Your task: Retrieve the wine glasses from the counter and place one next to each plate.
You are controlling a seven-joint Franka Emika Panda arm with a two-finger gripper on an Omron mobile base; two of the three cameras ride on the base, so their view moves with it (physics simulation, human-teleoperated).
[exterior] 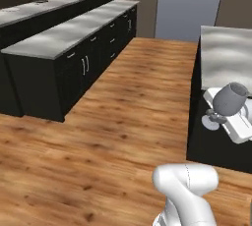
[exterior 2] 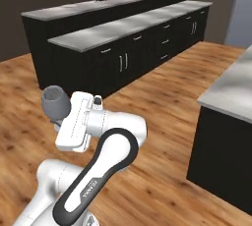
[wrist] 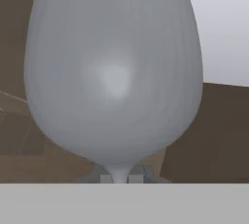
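1. Right, I have one wine glass (exterior: 231,99) in the end effector (exterior: 216,117), carried in the air over the wood floor (exterior: 133,117), off any table.
2. End effector state: fingers pressed together on the thin stem, just under the bowl; in the hand view the stem (wrist: 119,173) sits right between the tips.
3. Key relation: the glass's long axis runs across the end effector, roughly square to its pointing direction, bowl out to one side, stem between the fingertips. In the left base view it leans, mouth up and to the right.
4. Relative to the end effector, the bowl is off to one side, on the hand camera's side, and touching nothing else.
5. Nearest landmark: the grey-topped table (exterior: 226,55) with black sides stands well away from the glass, behind it in the left base view.
6. No plates spotted, so I judge the coming move is carry, then upright set-down.
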